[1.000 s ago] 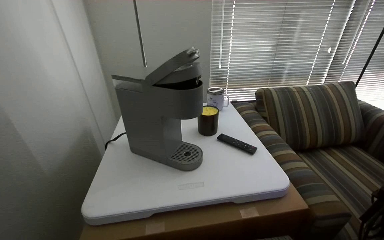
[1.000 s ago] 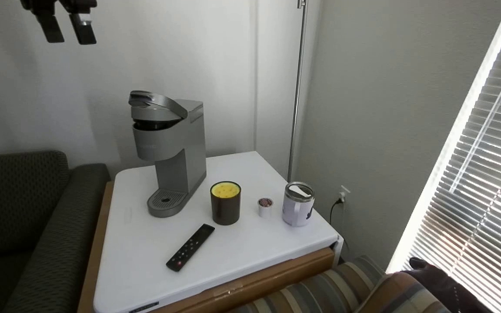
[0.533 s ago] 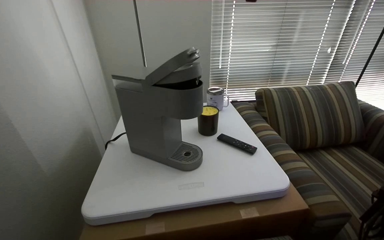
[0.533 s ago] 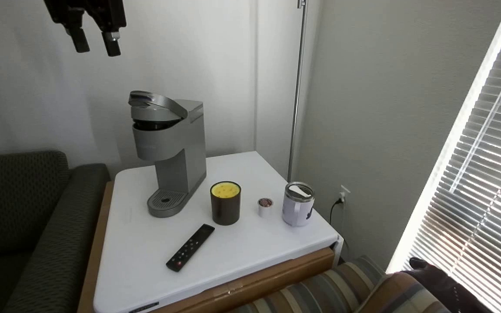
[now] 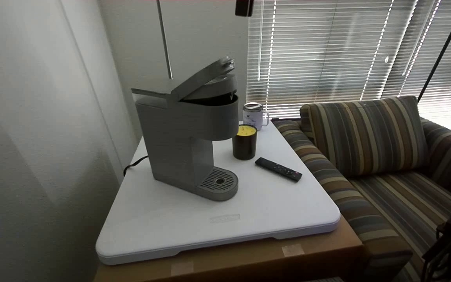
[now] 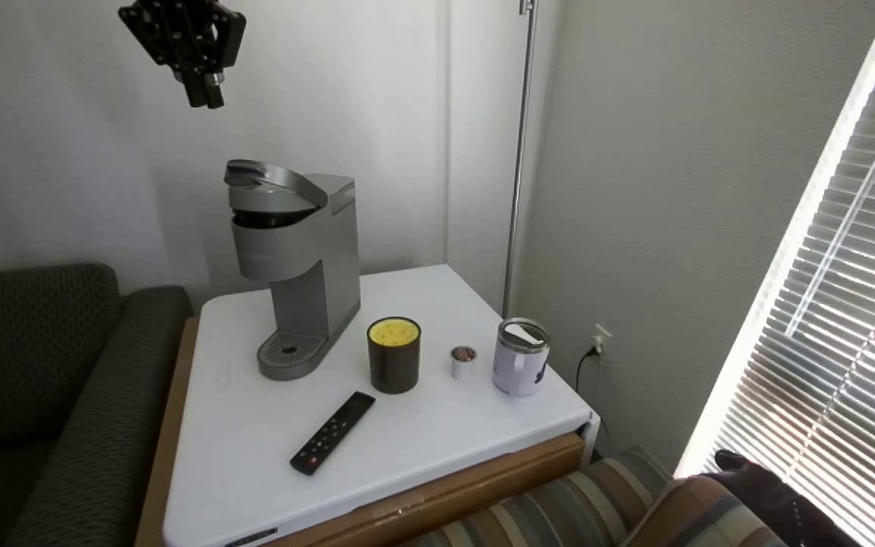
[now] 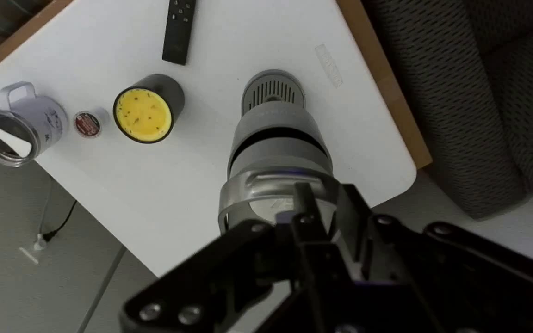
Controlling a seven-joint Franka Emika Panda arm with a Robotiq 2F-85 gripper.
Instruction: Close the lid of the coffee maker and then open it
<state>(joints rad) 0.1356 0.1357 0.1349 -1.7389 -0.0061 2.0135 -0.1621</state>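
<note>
Gripper (image 7: 326, 193) Above the Raised Lid (image 5: 202, 79)

The gripper is nearly closed: in the wrist view, its two fingers (image 7: 304, 200) stand close together with a narrow gap between them. They grasp nothing, and in both exterior views they are apart from the lid below.

The coffee maker (image 5: 170, 137) stands upright on the white table (image 5: 163, 227), long axis vertical. In an exterior view, its drip base (image 5: 211, 187) points right and toward the camera; in the wrist view, it points toward the top edge. The lid tilts: its long axis slopes upward from the rear to the lifted front end, and a dark gap shows beneath.

A dark jar (image 6: 394, 371) with yellow contents stands beside the coffee maker, near the drip base. A black remote (image 6: 333, 433) lies near the jar. A small pod (image 6: 463, 366) stands between the jar and a pale mug (image 6: 512, 371). All four items sit lower than the lid.
</note>
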